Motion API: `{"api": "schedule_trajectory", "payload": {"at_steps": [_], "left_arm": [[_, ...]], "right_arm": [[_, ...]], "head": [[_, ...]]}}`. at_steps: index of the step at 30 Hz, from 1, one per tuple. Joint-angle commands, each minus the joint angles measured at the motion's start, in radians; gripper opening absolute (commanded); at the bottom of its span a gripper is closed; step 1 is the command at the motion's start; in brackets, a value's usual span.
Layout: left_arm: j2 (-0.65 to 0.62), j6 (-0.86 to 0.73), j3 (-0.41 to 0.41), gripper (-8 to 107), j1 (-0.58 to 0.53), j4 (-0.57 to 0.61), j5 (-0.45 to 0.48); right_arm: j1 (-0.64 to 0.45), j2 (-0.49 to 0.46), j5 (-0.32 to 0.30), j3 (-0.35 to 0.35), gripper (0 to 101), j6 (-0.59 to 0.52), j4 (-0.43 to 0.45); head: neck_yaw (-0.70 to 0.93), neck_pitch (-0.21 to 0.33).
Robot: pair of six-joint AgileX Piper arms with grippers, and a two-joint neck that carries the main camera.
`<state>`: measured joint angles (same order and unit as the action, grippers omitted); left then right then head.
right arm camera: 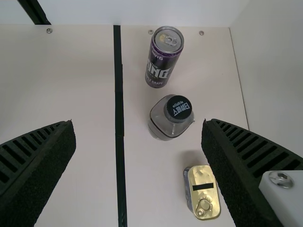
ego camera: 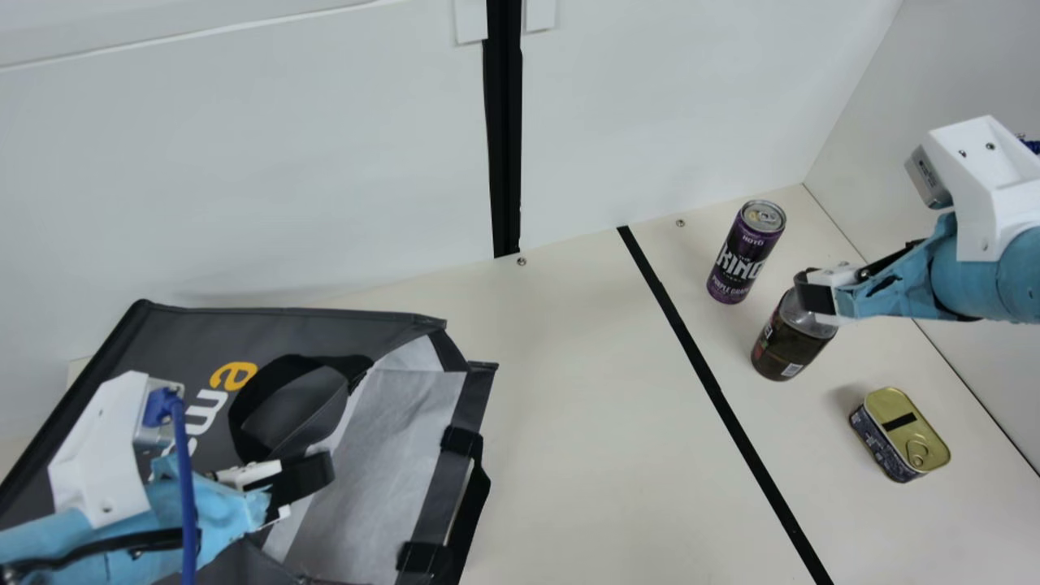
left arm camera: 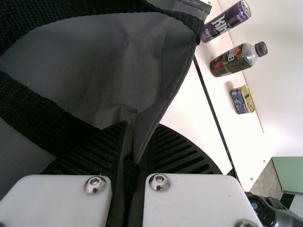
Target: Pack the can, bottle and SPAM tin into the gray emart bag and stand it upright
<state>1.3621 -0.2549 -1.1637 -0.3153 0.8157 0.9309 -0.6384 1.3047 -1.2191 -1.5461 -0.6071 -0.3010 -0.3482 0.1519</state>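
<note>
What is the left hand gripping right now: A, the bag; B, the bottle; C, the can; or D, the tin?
A: in the left wrist view the left hand has its two fingers closed on the edge of the bag, while the can, bottle and tin stand apart from it on the table.

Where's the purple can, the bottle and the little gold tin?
Purple can [ego camera: 741,258]: main view, on its printed side.
Bottle [right arm camera: 179,108]: right wrist view, on its black cap.
Gold tin [ego camera: 908,432]: main view, on its lid.
</note>
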Motion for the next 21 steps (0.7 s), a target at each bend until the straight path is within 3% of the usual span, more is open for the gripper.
{"api": "schedule_trajectory", "payload": {"at_steps": [1,21], "left_arm": [[0.000,0.000,0.000,-8,0.000,0.000,0.000],[0.000,0.000,0.000,-8,0.000,0.000,0.000]], "right_arm": [[0.000,0.000,0.000,0.000,95,0.000,0.000],[0.000,0.000,0.000,0.000,95,0.000,0.000]], "head": [[-0.001,0.023],[-0.001,0.023]]}}
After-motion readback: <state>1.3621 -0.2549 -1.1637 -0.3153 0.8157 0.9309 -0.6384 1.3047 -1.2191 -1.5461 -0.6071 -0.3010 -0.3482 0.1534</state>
